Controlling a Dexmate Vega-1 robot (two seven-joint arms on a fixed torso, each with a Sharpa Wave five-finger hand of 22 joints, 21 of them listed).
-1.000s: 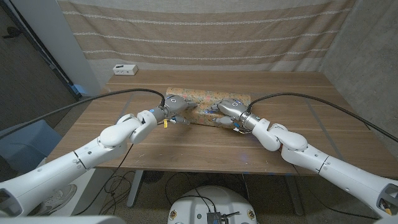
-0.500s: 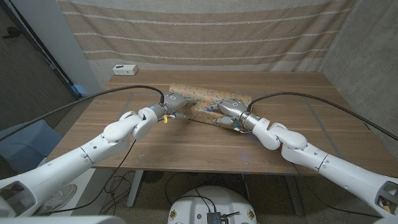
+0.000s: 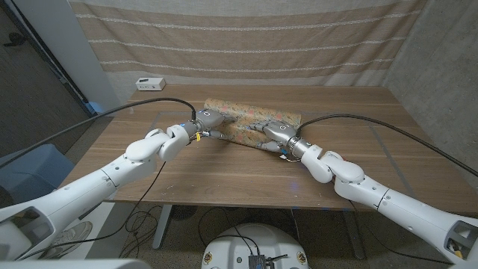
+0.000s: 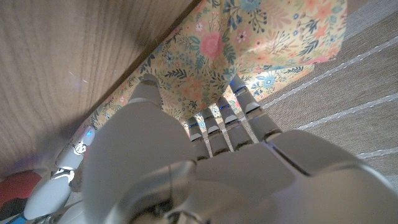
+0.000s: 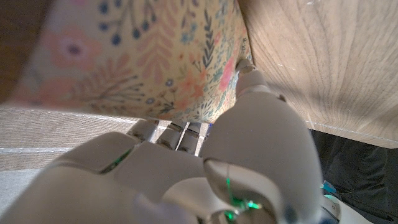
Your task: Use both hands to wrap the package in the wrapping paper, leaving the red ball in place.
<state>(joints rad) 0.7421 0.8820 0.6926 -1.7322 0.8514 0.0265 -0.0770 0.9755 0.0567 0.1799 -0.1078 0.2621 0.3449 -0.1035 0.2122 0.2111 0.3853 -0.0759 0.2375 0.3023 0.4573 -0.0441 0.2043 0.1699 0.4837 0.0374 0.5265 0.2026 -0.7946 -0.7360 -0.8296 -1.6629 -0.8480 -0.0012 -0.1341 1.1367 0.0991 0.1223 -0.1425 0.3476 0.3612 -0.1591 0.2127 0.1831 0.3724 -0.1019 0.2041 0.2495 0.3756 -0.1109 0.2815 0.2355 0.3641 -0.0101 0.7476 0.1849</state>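
Head view, wrapping paper (image 3: 250,119) lengthwise left-right

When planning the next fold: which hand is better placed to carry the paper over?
Probably left: the left hand grips the paper farther across the table than the right hand.

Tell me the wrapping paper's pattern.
Yellow wrapping paper with pink, orange and blue flowers; clearest in the left wrist view.
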